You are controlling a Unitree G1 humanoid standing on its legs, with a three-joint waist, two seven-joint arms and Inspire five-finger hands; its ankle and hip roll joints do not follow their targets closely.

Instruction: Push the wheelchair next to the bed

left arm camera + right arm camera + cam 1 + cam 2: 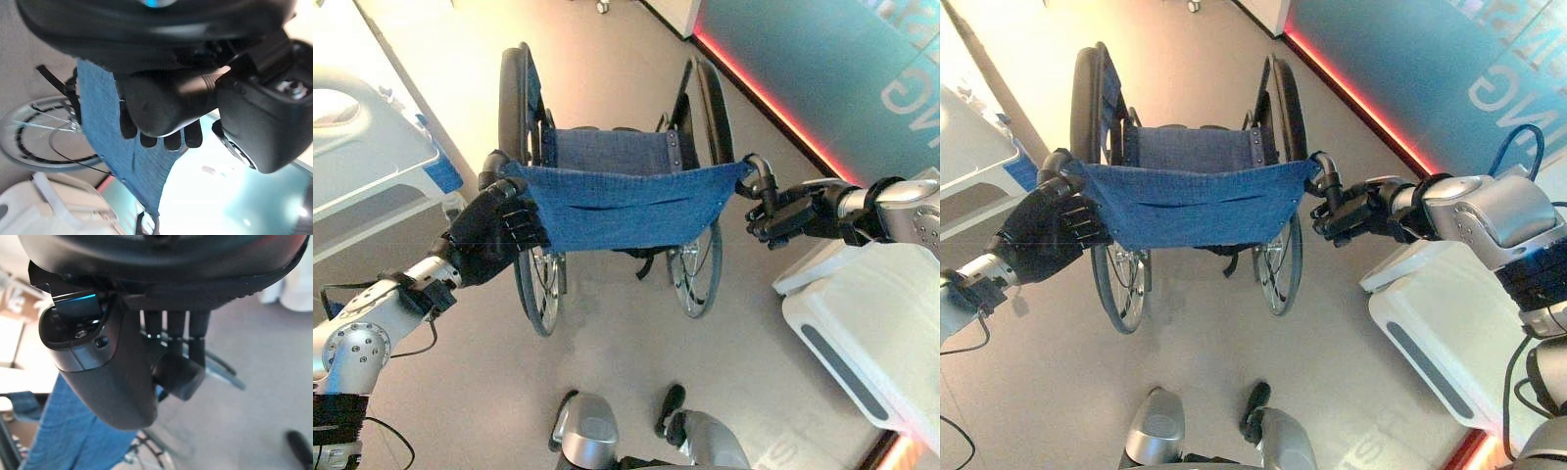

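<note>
1. the wheelchair [617, 186] stands on the grey floor [607, 362] in front of the robot, its back toward the camera and its seat facing away.
2. its blue fabric backrest [626, 201] stretches between the two push handles, and the blue seat [612, 149] shows just past it.
3. two large wheels flank the seat: the left wheel [521, 137] and the right wheel [710, 117], each with a spoked rim lower down.
4. the left robot hand [494, 235] has its dark fingers curled round the left push handle [494, 164], at the left corner of the backrest; in the left wrist view the fingers [166, 139] wrap against the blue cloth.
5. the right robot hand [788, 213] is closed round the right push handle [759, 176], at the right corner of the backrest; the right wrist view shows its fingers [176, 333] bent over the dark grip.
6. the bed [372, 147], white with a blue patch on its rail, lies to the left of the wheelchair, near the left wheel but apart from it.
7. a white unit [862, 323] stands to the right, under the right arm.
8. a teal wall with a glowing red strip [773, 108] along its foot runs past the right wheel.
</note>
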